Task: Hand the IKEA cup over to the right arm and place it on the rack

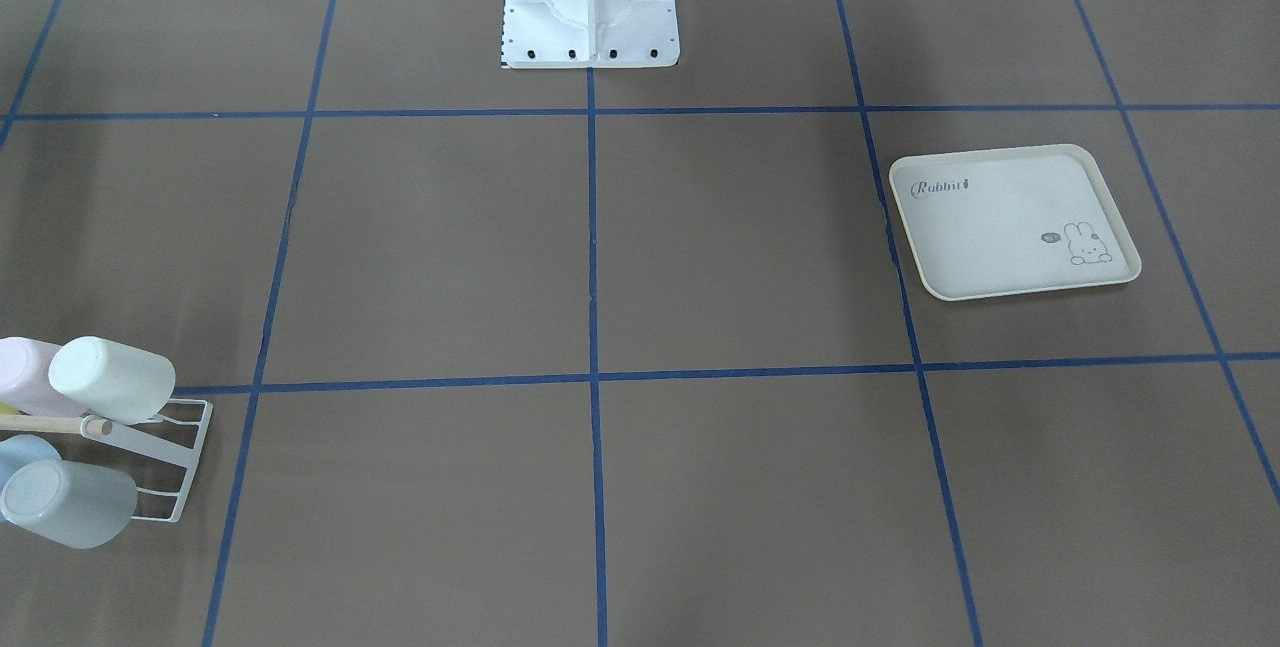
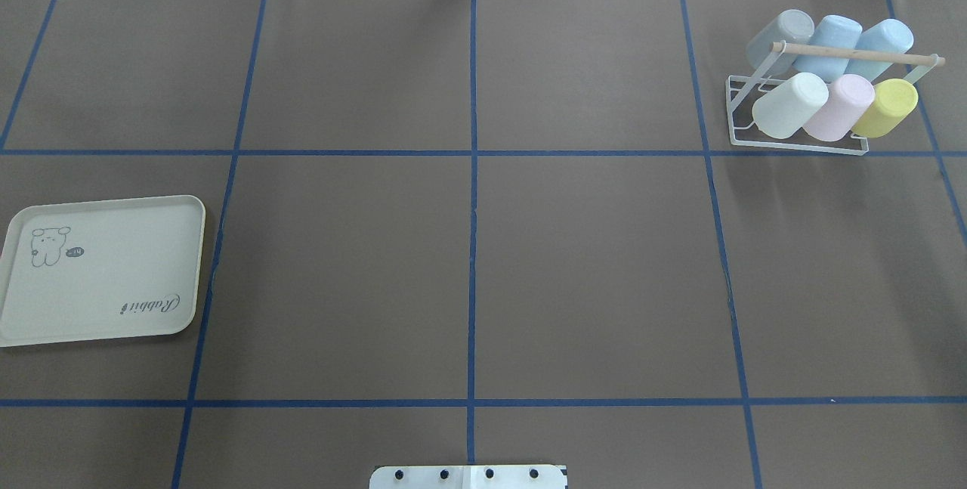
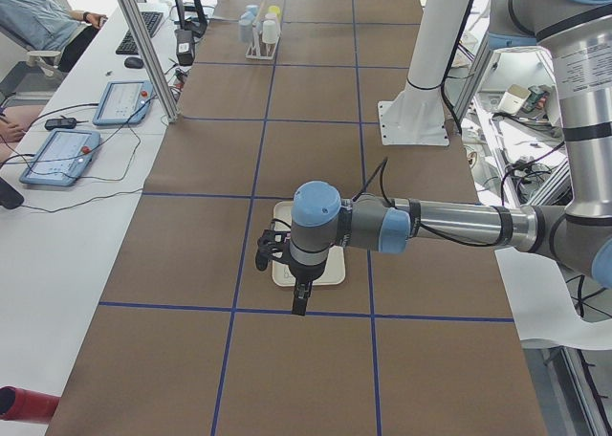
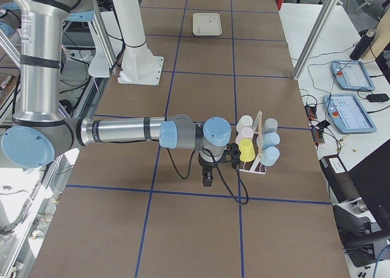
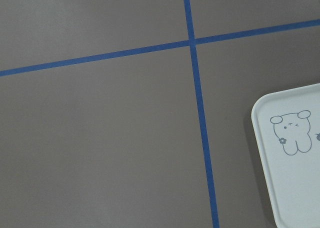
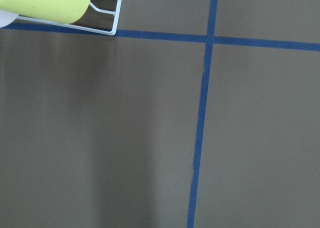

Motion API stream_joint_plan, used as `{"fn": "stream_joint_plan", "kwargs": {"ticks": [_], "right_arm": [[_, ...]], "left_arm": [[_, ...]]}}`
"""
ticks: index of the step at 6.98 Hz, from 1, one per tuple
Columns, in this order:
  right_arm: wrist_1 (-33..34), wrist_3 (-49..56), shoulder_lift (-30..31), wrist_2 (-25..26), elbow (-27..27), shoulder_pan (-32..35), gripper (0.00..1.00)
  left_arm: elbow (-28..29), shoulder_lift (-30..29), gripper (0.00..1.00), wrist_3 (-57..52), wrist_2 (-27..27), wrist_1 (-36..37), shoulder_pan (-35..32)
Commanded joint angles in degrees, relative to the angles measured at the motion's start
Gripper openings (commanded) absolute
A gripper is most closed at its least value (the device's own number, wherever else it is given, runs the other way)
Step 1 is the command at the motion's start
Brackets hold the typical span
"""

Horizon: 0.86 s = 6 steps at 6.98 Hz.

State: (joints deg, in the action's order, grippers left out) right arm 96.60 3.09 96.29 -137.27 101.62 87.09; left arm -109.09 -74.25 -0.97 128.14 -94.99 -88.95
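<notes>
Pastel cups (image 2: 838, 107) sit six-strong on the rack (image 2: 793, 145), none on the tray (image 2: 113, 277); the task seems done. Whether the left pincer (image 3: 299, 305) or right pincer (image 4: 208, 180) stands apart, I cannot tell.

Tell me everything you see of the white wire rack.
The rack is a small white wire frame with a light wooden dowel across its top, upright on the brown table, far right in the overhead view. Tilted cups rest on it: a grey cup and two light blue cups behind the dowel; a whitish cup, pink cup and yellow cup in front.
</notes>
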Motion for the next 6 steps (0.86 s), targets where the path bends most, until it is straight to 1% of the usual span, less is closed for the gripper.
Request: {"fn": "stream_joint_plan", "kwargs": {"ticks": [1, 3, 5, 6], "right_arm": [[-0.01, 0.08, -0.14, -0.1, 0.16, 2.81, 1.0], [-0.01, 0.08, 0.21, -0.45, 0.25, 3.79, 1.0], [0.08, 0.08, 0.47, -0.63, 0.42, 3.79, 1.0], [0.08, -0.01, 0.47, -0.72, 0.34, 3.79, 1.0]], "left_arm": [[0.11, -0.54, 1.0, 0.0, 0.0, -0.37, 0.0], [2.64, -3.43, 1.0, -0.09, 0.09, -0.37, 0.0], [3.27, -4.58, 1.0, -0.09, 0.09, -0.46, 0.0], [3.88, -6.33, 1.0, -0.09, 0.18, -0.46, 0.09]]}}
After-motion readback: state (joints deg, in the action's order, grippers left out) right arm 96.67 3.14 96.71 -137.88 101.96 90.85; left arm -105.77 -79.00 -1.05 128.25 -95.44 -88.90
